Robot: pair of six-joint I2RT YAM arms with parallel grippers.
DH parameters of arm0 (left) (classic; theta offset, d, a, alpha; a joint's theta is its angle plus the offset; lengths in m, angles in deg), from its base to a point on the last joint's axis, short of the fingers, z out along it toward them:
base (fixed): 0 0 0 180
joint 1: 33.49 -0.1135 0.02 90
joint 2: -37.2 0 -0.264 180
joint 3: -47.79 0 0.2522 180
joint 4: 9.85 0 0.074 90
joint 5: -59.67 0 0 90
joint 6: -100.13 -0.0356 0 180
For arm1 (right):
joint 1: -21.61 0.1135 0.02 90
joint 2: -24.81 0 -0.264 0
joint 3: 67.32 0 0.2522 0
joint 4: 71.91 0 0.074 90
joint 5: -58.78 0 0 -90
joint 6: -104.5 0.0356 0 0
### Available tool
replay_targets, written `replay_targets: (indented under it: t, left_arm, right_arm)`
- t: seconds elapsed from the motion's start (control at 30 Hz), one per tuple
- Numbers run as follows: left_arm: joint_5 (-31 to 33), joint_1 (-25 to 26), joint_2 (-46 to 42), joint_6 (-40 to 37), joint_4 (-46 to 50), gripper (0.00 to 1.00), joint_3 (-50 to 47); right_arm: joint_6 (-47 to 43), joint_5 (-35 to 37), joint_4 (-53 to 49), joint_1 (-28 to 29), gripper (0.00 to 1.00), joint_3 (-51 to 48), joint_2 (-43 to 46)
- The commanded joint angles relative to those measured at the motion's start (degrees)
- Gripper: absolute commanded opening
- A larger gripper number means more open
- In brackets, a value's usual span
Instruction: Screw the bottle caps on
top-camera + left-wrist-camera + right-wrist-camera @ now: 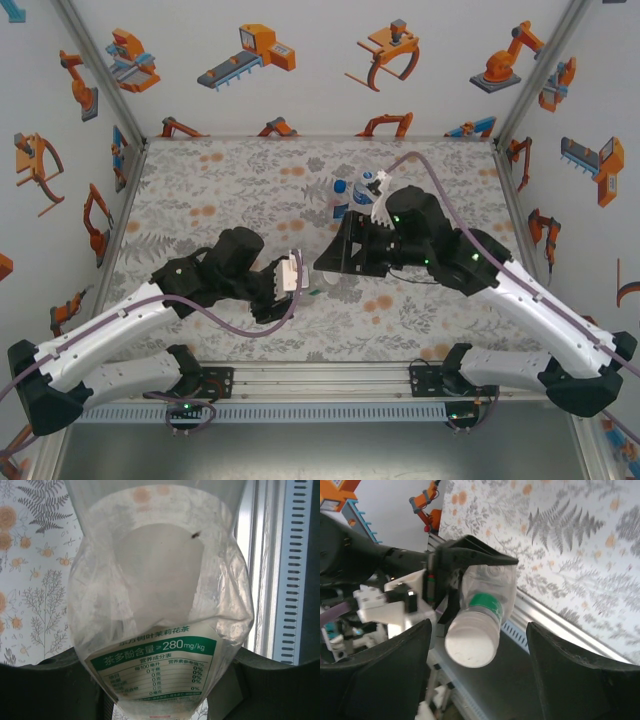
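The slim clear bottle (pixel 160 595) with the white-and-green label is held off the table, and my left gripper (pixel 160 680) is shut on its body. Its dark fingers (pixel 45 690) press the label from both sides. In the right wrist view the same bottle (pixel 487 592) points its neck at the camera with a white cap (pixel 472 641) sitting on it. My right gripper (pixel 479 630) is open, its fingers (pixel 395 665) standing apart on either side of the cap without touching it. From above, the left gripper (pixel 293 275) and right gripper (pixel 335 262) face each other over the middle of the table.
Two blue-labelled bottles (pixel 343 198) (pixel 369 186) stand upright close together behind the right arm. The floral table cover (pixel 220 190) runs to the white walls at the sides and back. A metal rail (pixel 320 380) lines the near edge.
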Motion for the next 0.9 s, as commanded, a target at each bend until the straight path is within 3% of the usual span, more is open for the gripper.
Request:
replay_targets:
  t: [0.0, 0.13, 0.4, 0.5, 0.87]
  left_arm:
    - [-2.7, 0.3, -1.2, 0.9, -1.5, 0.0, 0.1]
    - [-3.1, 0.3, -1.2, 0.8, -1.5, 0.0, 0.3]
    - [-3.9, 0.4, -0.8, 0.9, -1.0, 0.0, 0.6]
    - [-4.2, 0.4, -0.8, 1.0, -0.9, 0.0, 0.6]
    - [-4.4, 0.6, -0.9, 1.0, -0.4, 0.0, 0.8]
  right_arm:
    - [-14.5, 2.8, -2.2, 0.3, 0.69, 5.2, 0.2]
    - [-30.5, 0.7, -2.4, 0.3, 0.69, 7.7, 0.2]
    - [-67.1, -23.9, -4.8, 0.3, 0.69, 8.6, 0.5]
    - [-76.7, -28.7, -7.2, 0.3, 0.69, 8.4, 0.1]
    - [-80.8, -27.0, -6.7, 0.4, 0.63, 7.6, -2.9]
